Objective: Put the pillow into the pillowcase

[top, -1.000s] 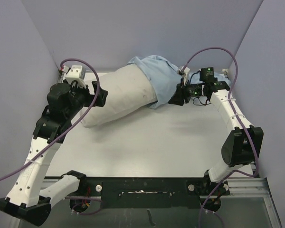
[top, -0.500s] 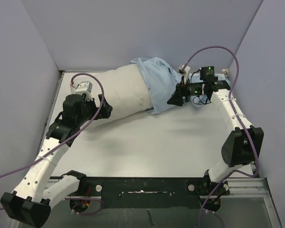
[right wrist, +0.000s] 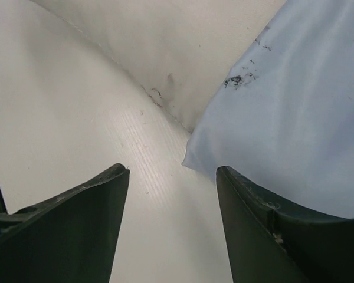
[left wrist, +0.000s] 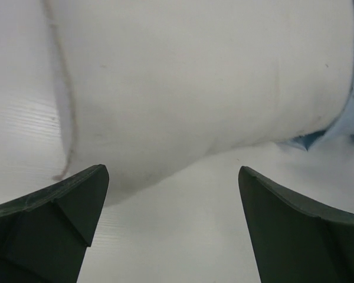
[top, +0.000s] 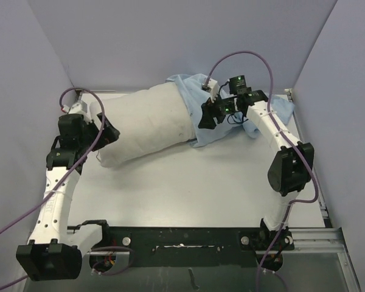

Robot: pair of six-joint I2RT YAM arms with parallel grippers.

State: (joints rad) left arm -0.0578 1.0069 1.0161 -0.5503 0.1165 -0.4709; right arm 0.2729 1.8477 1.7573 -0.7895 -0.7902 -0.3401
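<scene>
Left hand (top: 104,130) and right hand (top: 208,117) are both spread, nothing grasped. The pillow (top: 143,120) is laid across the tabletop (top: 188,182), only its right end sheathed in the pillowcase (top: 190,91). Sleeving is judged partly done; next, the hem should be pinched and drawn leftward while the bare end is braced.

There is one pillow (top: 146,121), one pillowcase (top: 194,100) and one desk (top: 188,182). Two arms: the left arm (top: 56,188) and the right arm (top: 289,170). Two grippers: the left gripper (top: 106,131) and the right gripper (top: 205,117). There are two purple cables (top: 243,53).
</scene>
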